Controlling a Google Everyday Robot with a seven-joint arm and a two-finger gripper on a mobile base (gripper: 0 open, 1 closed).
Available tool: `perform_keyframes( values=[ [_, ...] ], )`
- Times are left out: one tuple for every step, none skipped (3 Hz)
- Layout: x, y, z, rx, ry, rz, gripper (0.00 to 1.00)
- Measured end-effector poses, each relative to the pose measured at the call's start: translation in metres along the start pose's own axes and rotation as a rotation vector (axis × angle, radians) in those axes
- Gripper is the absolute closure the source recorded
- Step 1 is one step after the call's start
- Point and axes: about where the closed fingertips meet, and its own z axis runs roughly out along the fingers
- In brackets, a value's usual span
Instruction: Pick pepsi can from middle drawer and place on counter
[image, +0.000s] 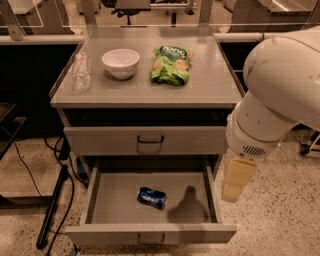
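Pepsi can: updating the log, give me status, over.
Gripper hanging right of the open drawer, outside it. Can lying on its side on the drawer floor. Nothing over it.

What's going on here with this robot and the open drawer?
A robot arm is working toward the pepsi can, which lies on its side on the floor of the open middle drawer. The gripper hangs outside the drawer's right wall, well apart from the can, which is not yet picked up. On the counter sit a white bowl, a green snack bag and a clear plastic bottle.
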Motion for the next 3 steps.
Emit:
perform_keyframes(
  values=[
    [-0.009, 0.014, 0.026, -0.037, -0.009, 0.001, 0.0],
    [-0.032, 0.024, 0.066, -0.075, -0.019, -0.009, 0.0],
    [-0.065, 0.027, 0.098, -0.121, -0.037, -0.034, 0.0]
  ],
)
